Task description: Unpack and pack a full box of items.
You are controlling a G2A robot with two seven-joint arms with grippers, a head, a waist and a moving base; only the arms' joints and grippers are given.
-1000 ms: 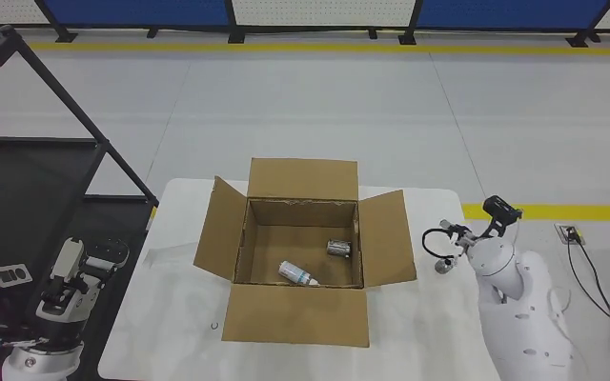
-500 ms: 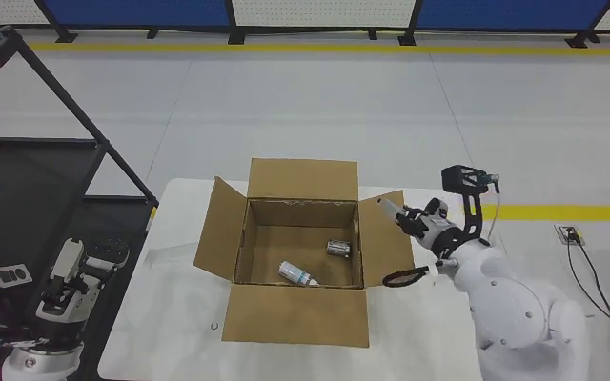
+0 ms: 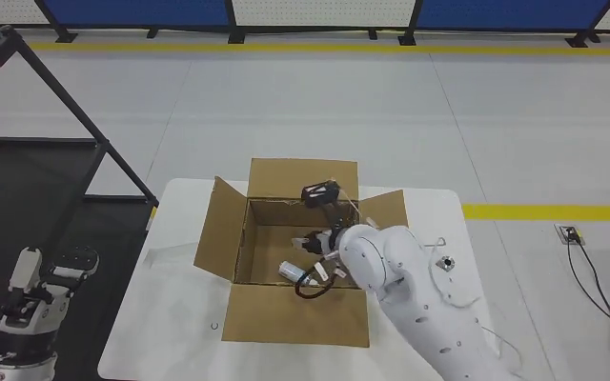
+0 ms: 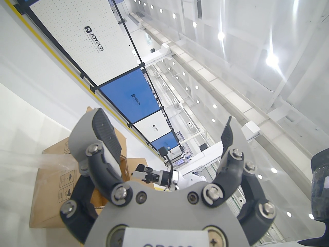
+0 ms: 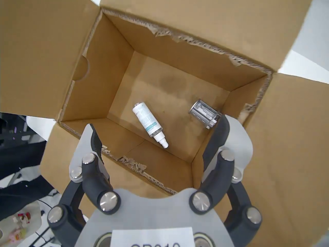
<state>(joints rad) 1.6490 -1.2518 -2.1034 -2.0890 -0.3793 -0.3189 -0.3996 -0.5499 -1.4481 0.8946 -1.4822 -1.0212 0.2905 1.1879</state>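
From above, your right arm hangs over the right side of the open box on the table, and the spray bottle lies on its side on the box floor. The left wrist view shows the left gripper spread wide and empty, tilted up towards the ceiling and well apart from the box, so it cannot steady anything. The right wrist view has the right gripper spread and empty above the opening. One fingertip sits just beside the metal canister, near the box wall. If you drop straight down, that finger could knock the canister or catch the torn cardboard edge. The bottle lies askew to the jaws and is round, so I judge that a careless close could roll or twist it away. How far above the floor the fingers sit is hard to tell. The folded-out flaps leave your way in clear.
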